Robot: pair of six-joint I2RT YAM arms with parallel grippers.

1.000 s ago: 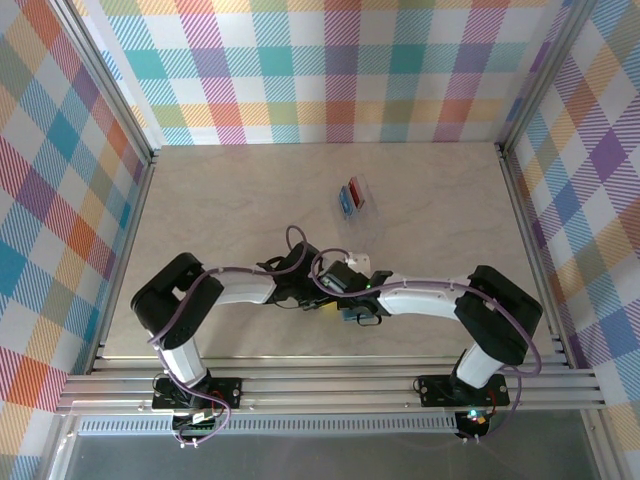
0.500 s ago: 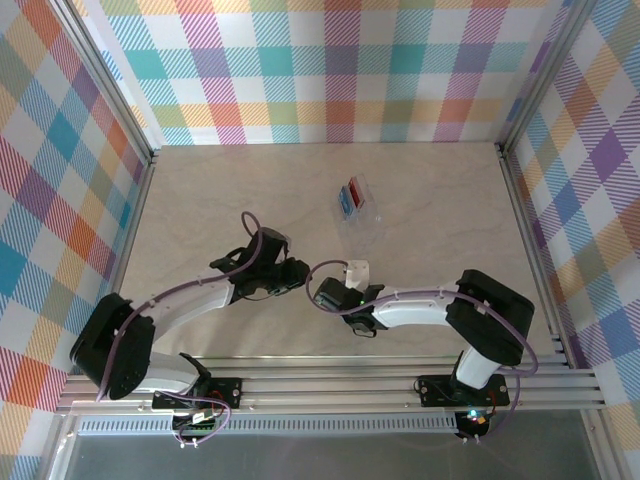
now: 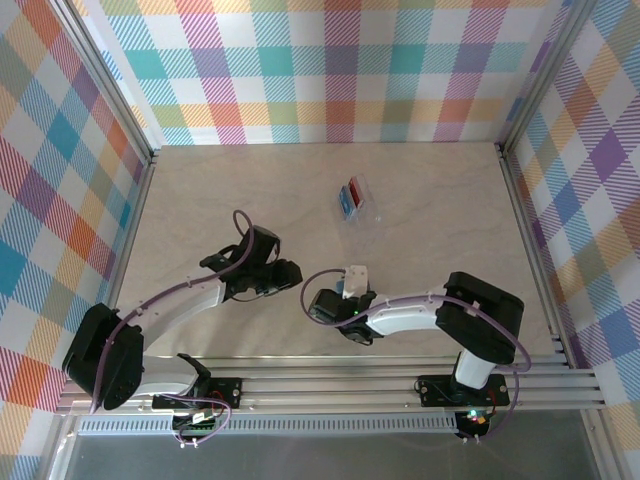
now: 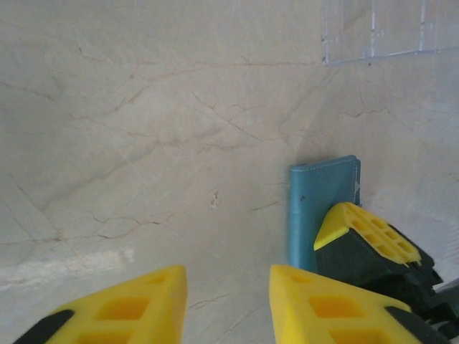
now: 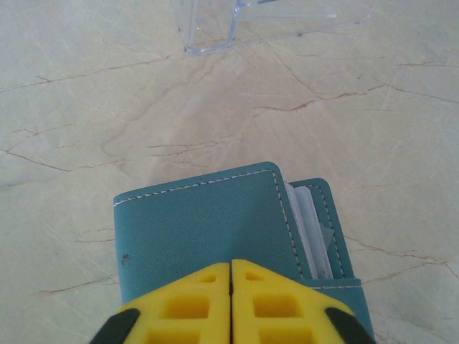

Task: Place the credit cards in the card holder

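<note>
r jaws closed over card holder point(image 5: 201, 236), l jaws apart.

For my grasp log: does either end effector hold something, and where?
Left end effector: open, nothing held. Right end effector: shut over the card holder, near edge; grip cannot be told.

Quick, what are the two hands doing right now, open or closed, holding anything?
Left hand: open, holding nothing.
Right hand: closed, fingertips together over the teal wallet; a grip on it cannot be told.
</note>
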